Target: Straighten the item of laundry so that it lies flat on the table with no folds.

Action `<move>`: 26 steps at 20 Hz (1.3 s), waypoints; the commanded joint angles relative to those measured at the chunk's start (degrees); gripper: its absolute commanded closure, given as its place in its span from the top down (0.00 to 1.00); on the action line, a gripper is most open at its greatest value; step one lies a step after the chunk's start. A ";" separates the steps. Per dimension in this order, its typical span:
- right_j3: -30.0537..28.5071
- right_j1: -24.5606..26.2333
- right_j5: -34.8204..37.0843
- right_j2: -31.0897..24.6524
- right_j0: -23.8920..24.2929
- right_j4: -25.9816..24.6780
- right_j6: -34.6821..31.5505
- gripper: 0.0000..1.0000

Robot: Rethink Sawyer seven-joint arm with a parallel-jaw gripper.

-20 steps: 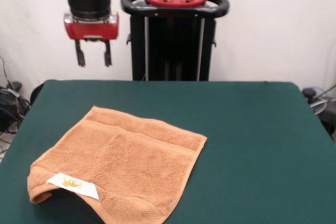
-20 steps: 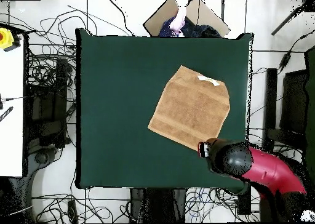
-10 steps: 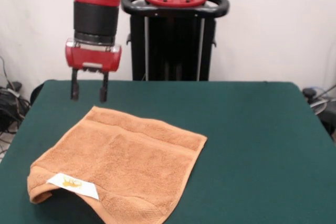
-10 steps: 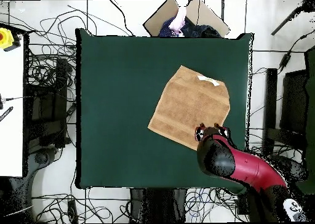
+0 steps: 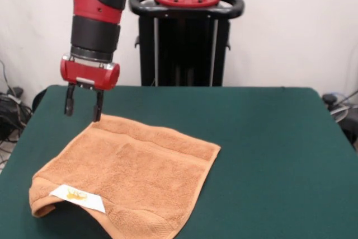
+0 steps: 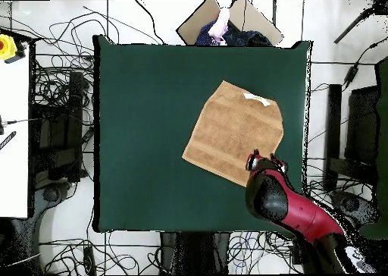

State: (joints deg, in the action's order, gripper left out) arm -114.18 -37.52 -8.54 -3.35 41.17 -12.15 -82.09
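Largely spread but not yet flat, the orange-tan towel (image 5: 126, 174) lies on the near-left part of the green tabletop (image 5: 268, 138) in the front view, turned at an angle to the tabletop's edges. Most of its surface rests smooth, with a woven border band running along the far edge. The near-left corner, however, is curled over on itself, and the white label (image 5: 77, 197) with yellow print shows on that turned part. The robot's gripper (image 5: 83, 106) hangs over the towel's far-left corner; its jaws stand apart, holding nothing, with one tip just at the corner's edge and the other over bare tabletop. Whether a tip touches the cloth cannot be told. In the overhead view the arm (image 6: 292, 212) covers that same corner of the towel (image 6: 235, 129). By judgement, the task is mostly done in area: what remains is to unroll the curled corner and to smooth any slack.
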 commanded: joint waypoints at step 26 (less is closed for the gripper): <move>-1.23 12.26 5.22 1.58 0.58 7.09 -11.15 1.00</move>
State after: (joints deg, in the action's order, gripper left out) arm -116.55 -28.97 -9.05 0.87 41.06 -7.44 -82.09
